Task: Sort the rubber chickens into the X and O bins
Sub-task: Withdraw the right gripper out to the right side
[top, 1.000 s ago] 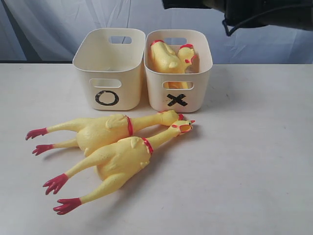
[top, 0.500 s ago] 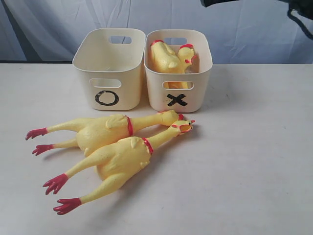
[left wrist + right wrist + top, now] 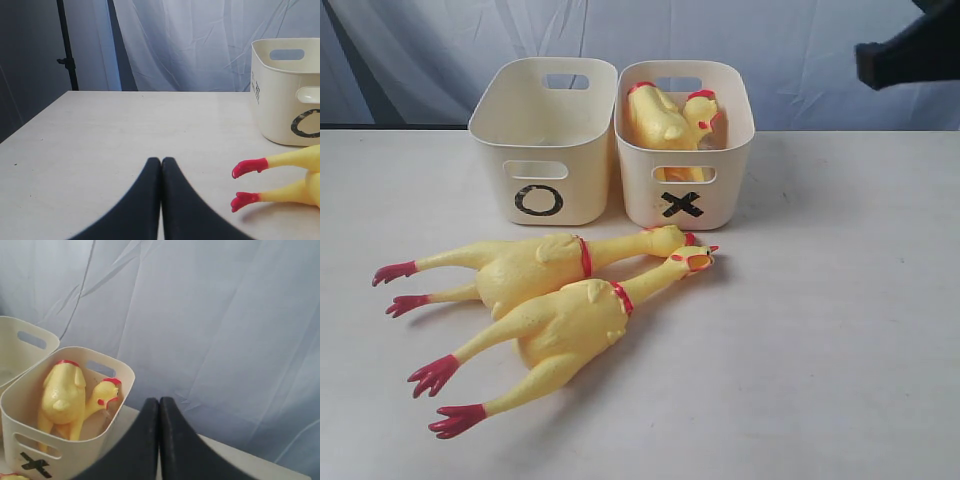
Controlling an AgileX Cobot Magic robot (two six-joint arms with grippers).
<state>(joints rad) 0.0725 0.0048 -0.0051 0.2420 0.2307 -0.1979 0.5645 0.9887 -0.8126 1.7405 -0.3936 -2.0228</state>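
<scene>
Two long-legged rubber chickens lie side by side on the table, the far one (image 3: 535, 262) and the near one (image 3: 565, 325), heads pointing toward the X bin (image 3: 685, 150). A chicken (image 3: 665, 118) sits inside that X bin, also seen in the right wrist view (image 3: 65, 395). The O bin (image 3: 542, 140) stands to its left; nothing shows above its rim. My left gripper (image 3: 161, 161) is shut and empty, low over the table left of the red feet (image 3: 249, 167). My right gripper (image 3: 159, 401) is shut and empty, raised to the right of the X bin (image 3: 75, 440).
A pale curtain hangs behind the table. A dark part of the right arm (image 3: 910, 50) shows at the top right of the exterior view. A black stand pole (image 3: 67, 50) rises beyond the table's far left edge. Bare table lies right of the bins.
The dark arm at the top of the exterior view has moved right and downward, away from above the X bin. The chickens and bins have not moved.
</scene>
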